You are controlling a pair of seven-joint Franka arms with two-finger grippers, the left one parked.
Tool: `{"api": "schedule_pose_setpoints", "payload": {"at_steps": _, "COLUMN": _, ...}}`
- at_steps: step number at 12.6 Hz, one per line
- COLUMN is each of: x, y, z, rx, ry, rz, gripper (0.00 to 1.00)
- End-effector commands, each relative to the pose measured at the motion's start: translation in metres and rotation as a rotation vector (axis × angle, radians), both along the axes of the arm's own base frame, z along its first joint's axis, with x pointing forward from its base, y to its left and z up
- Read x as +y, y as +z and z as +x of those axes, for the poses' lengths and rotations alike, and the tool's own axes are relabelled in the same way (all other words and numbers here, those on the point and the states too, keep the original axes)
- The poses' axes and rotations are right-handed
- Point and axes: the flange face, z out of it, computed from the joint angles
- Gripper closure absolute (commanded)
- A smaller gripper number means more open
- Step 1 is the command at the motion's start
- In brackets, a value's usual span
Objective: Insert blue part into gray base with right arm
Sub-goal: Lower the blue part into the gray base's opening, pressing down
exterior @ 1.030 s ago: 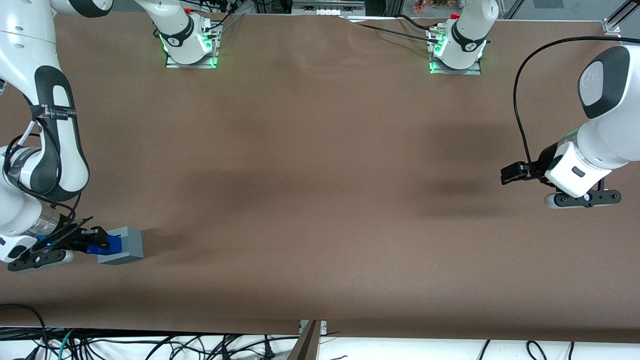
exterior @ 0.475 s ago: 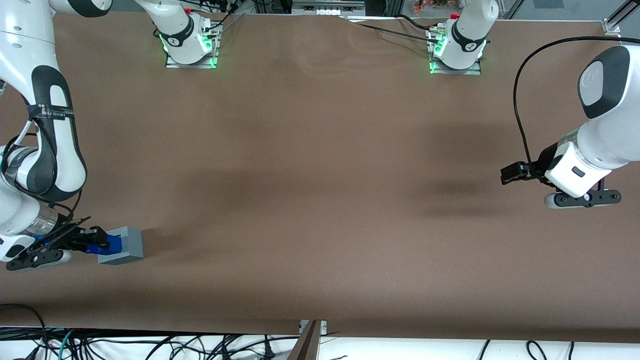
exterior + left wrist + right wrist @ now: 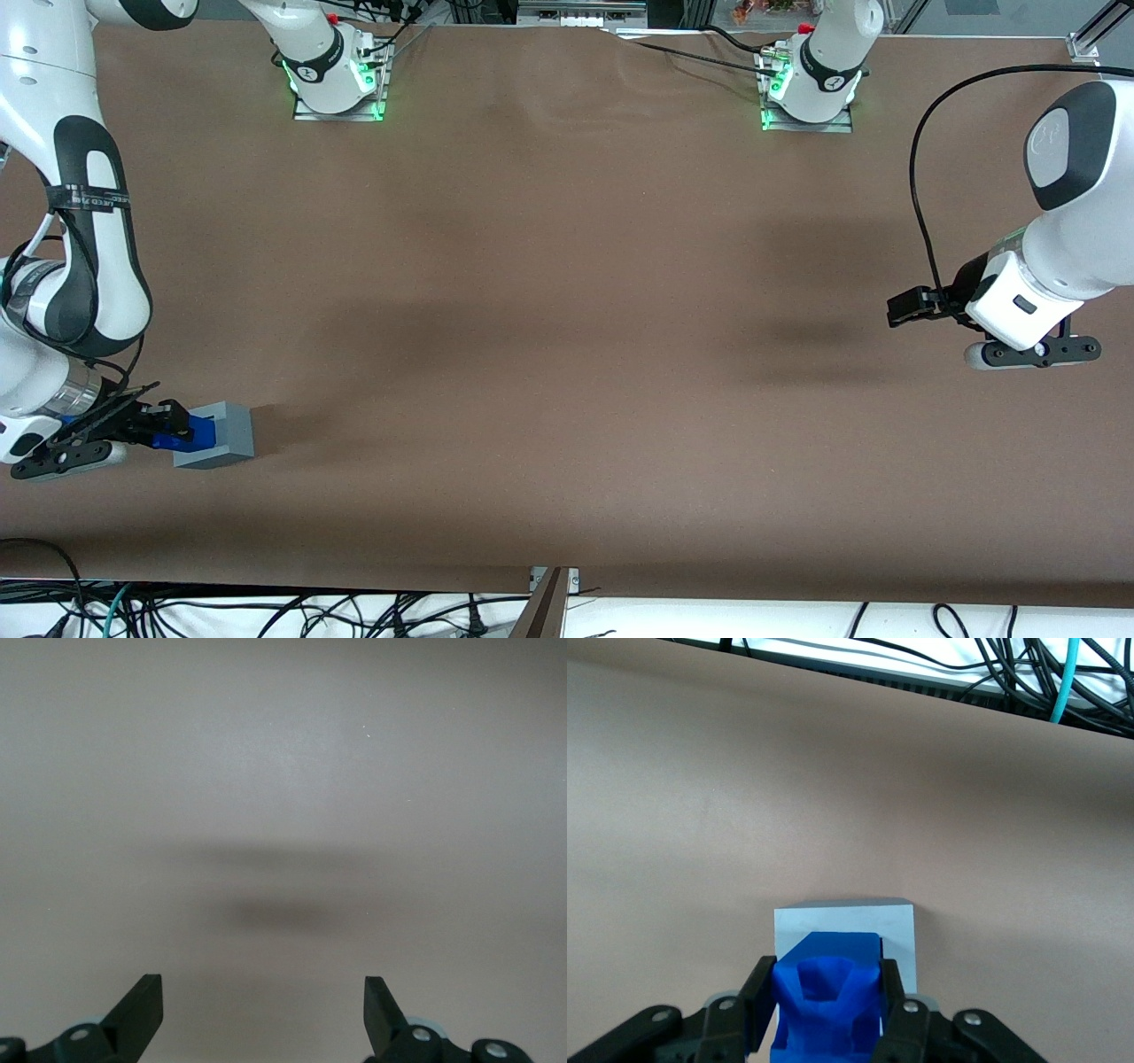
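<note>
The gray base [image 3: 232,431] sits on the brown table at the working arm's end, fairly near the front camera. The blue part [image 3: 202,431] lies partly inside the base's recess, on the side facing the gripper. My right gripper [image 3: 181,424] reaches down from above, shut on the blue part. In the right wrist view the blue part [image 3: 828,990] shows its notched top between the two black fingers [image 3: 760,1003], which press on its sides. Its leading end meets the light face of the gray base [image 3: 897,930]. The gripper [image 3: 827,1008] is centred on the base.
Two arm mounts with green lights [image 3: 337,84] [image 3: 806,89] stand at the table edge farthest from the front camera. Loose cables [image 3: 1028,673] hang past the table edge near the base. The parked arm [image 3: 1019,310] hovers over its own end.
The right arm's forearm and wrist have shifted slightly away from the gray base. The blue part and the base show no visible movement.
</note>
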Motion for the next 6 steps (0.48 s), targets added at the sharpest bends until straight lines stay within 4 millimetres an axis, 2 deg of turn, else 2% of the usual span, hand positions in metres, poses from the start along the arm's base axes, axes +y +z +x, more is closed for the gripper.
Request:
{"api": "schedule_pose_setpoints", "payload": {"at_steps": 1, "x": -0.004, "y": -0.063, "z": -0.016, "rx": 0.098, "ry": 0.029, "rz": 0.020, "gripper": 0.64}}
{"api": "schedule_pose_setpoints", "payload": {"at_steps": 6, "x": -0.004, "y": -0.050, "z": -0.014, "rx": 0.087, "ry": 0.033, "rz": 0.009, "gripper": 0.64}}
